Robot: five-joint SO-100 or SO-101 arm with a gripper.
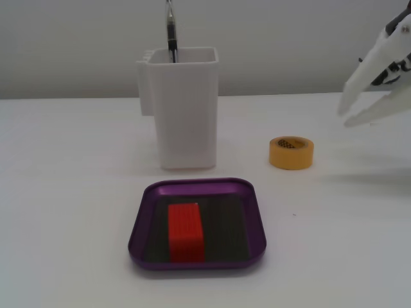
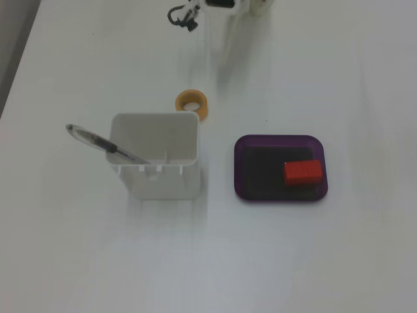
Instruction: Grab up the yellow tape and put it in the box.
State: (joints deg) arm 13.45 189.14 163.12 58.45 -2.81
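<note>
White and bare apart from a few things, the worktop [image 1: 70,192] ran back to a plain pale wall in the low fixed view. A tall white container [image 1: 183,106] stood upright near the middle, with a small side pocket on its left wall in that view, and a pen [image 1: 171,29] stuck up out of it; the fixed view from above showed the pen [image 2: 104,145] leaning across the container [image 2: 155,155] and poking out over its left rim, with no other contents visible. Just in front of the container in the low view lay the box [image 1: 198,223], a shallow purple tray with a dark floor, holding one red block [image 1: 186,232] left of centre; from above, the block [image 2: 303,172] sat toward the right end of the box [image 2: 281,168]. The tape [image 1: 291,152] lay flat on the worktop, hollow centre up, outside the box, to the right of the container and a little behind the box in the low view; from above, the tape [image 2: 192,104] sat just beyond the container's far right corner. The claw [image 1: 344,114] hung in the air at the right edge of the low view, above and to the right of the tape, well clear of it, its two white fingers [image 1: 369,67] closed together and holding nothing.
</note>
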